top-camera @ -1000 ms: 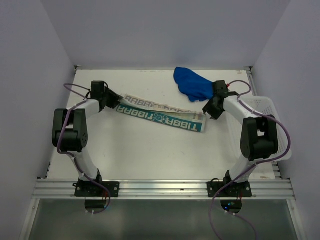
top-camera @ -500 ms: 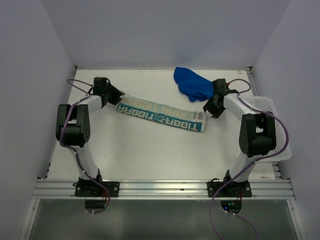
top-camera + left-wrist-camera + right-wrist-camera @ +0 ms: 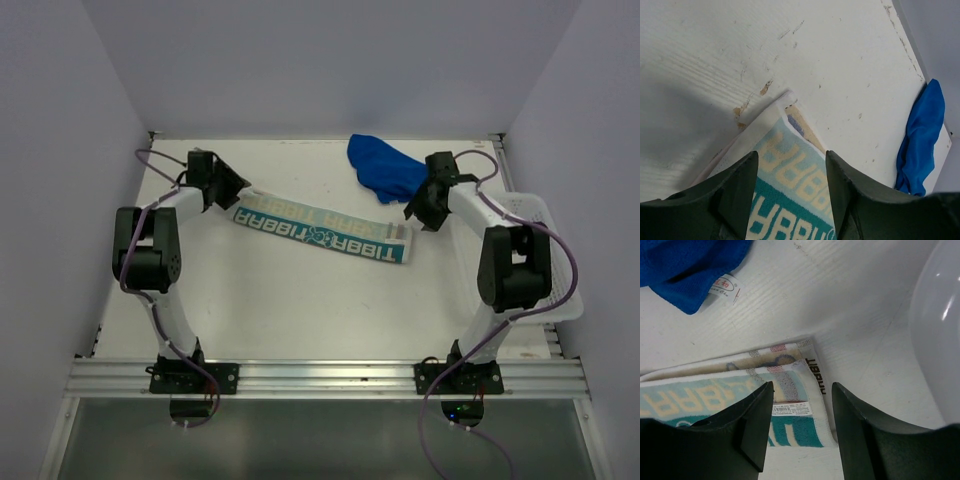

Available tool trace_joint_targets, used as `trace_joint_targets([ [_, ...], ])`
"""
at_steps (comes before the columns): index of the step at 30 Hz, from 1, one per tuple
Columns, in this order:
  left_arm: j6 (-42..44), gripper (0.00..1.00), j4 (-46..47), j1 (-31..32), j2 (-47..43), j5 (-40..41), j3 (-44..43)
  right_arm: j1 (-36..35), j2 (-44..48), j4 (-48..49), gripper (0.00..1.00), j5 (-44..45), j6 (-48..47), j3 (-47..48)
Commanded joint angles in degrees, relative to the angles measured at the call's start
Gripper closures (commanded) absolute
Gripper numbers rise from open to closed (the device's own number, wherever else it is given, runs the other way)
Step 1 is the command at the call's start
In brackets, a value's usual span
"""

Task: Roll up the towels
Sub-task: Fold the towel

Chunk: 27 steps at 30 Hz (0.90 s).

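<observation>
Left gripper (image 3: 236,190) and right gripper (image 3: 415,212) have released the patterned towel (image 3: 320,228). Both jaws stand apart, empty. Blue towel (image 3: 385,170) lies crumpled behind

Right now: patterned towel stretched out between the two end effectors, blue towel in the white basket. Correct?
Not quite. The blue towel is not in the white basket; it lies bunched on the table near the far edge, to the left of the basket. The top external view shows it. The rest stands.

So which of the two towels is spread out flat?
The patterned towel with block lettering, lying as a long strip; the blue towel sits crumpled in a heap.
</observation>
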State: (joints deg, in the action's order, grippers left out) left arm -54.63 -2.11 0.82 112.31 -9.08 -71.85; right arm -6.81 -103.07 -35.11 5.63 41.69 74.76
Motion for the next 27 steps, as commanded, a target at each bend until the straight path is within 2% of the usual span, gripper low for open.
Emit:
trace_joint_targets([
  [1,6.5,0.39,-2.4,-0.1,-8.7,3.1,-2.0,0.3,5.0,0.2,0.45,-3.4,-4.7,-0.4],
  [5,11.7,0.35,-6.7,0.0,-16.1,4.9,-0.8,0.2,9.4,2.1,0.44,-7.1,-9.3,-7.2],
  [9,15.3,0.3,-6.8,0.7,-27.2,5.2,4.7,0.0,12.8,4.5,0.46,-7.9,-12.2,-13.9],
  [13,20.5,0.15,-8.6,1.2,-35.0,7.8,10.2,-0.1,14.0,8.5,0.48,-5.9,-13.7,-19.5],
  [15,22.0,0.11,-8.6,1.3,-38.2,8.6,11.7,-0.7,13.3,9.8,0.48,-5.7,-14.4,-20.4],
  [16,22.9,0.07,-7.7,1.4,-38.7,8.2,12.6,-0.8,12.8,10.3,0.48,-5.7,-14.4,-20.5],
  [19,26.6,0.05,-7.6,1.4,-37.5,6.2,13.8,-1.5,11.0,12.5,0.48,-4.8,-14.0,-20.6],
  [27,25.1,0.1,-4.0,2.5,-32.6,4.0,14.3,-4.4,9.6,14.3,0.47,-0.5,-12.9,-19.5],
])
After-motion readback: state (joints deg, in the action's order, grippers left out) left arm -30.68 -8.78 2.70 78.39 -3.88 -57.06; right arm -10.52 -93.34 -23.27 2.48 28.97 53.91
